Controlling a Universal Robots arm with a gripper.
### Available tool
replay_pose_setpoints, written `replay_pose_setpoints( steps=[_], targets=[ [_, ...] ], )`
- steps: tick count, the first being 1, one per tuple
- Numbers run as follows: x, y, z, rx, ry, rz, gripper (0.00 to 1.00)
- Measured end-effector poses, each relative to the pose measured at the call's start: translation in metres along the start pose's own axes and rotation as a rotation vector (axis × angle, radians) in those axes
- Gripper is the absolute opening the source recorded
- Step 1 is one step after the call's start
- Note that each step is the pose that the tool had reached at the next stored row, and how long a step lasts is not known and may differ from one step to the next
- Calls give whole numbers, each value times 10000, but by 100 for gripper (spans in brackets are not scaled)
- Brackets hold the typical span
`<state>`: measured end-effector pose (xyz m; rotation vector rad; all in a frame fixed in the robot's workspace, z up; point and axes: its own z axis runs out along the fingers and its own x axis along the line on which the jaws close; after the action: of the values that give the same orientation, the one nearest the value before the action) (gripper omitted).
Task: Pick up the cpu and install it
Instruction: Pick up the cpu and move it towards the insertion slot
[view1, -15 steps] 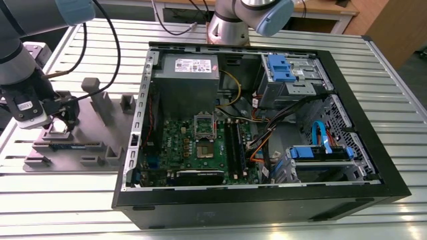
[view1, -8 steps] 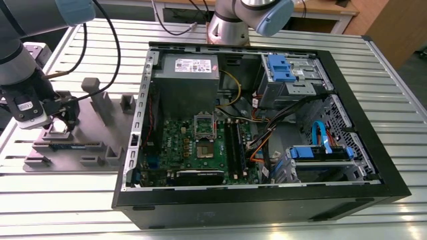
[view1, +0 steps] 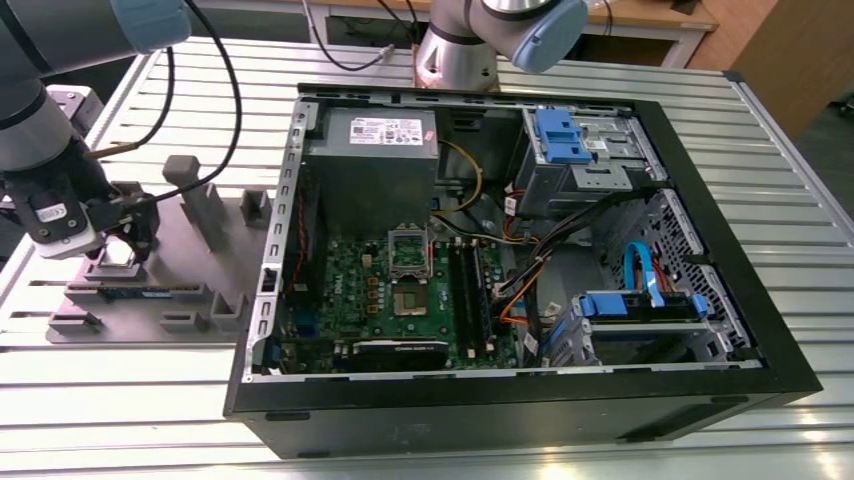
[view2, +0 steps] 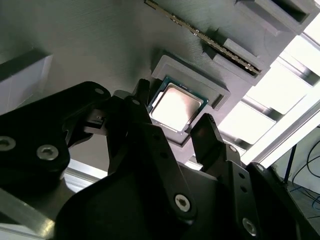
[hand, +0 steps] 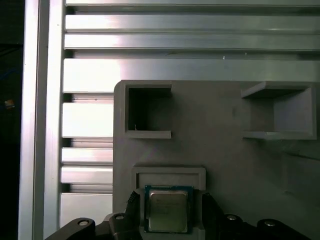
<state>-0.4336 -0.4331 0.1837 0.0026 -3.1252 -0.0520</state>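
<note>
The hand (view2: 174, 119) is spread open, its two fingers (view2: 206, 134) on either side of the cpu (view2: 176, 106) with small gaps between. The cpu lies flat in a square recess of the grey holder (view1: 187, 305), near the desk's (view1: 160, 390) edge at the exterior view's left, beside the open computer case (view1: 507, 410).

The fixture block (view1: 180, 265) lies on the slatted table (view1: 134, 400) at the exterior view's left. The computer case (view1: 534, 405) stands just beside it on the right, with the board (view1: 347, 280) flat inside. On the block the cpu (hand: 167, 210) sits in a raised pocket. The gripper (hand: 170, 200) hangs over it, one finger on each side and clear of it. The memory stick (view2: 205, 37) lies in a slot nearby.
</note>
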Motion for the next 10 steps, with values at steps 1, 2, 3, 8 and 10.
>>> replay_pose_setpoints(
  steps=[1, 2, 3, 8, 10],
  targets=[
    [0, -1, 0, 2, 4, -82, 61],
    [0, -3, 0, 4, 8, -165, 61],
    [0, -3, -1, 6, 11, -239, 61],
    [0, -4, 9, 5, 9, -287, 61],
    [0, -4, 8, 7, 12, -287, 61]
  ],
)
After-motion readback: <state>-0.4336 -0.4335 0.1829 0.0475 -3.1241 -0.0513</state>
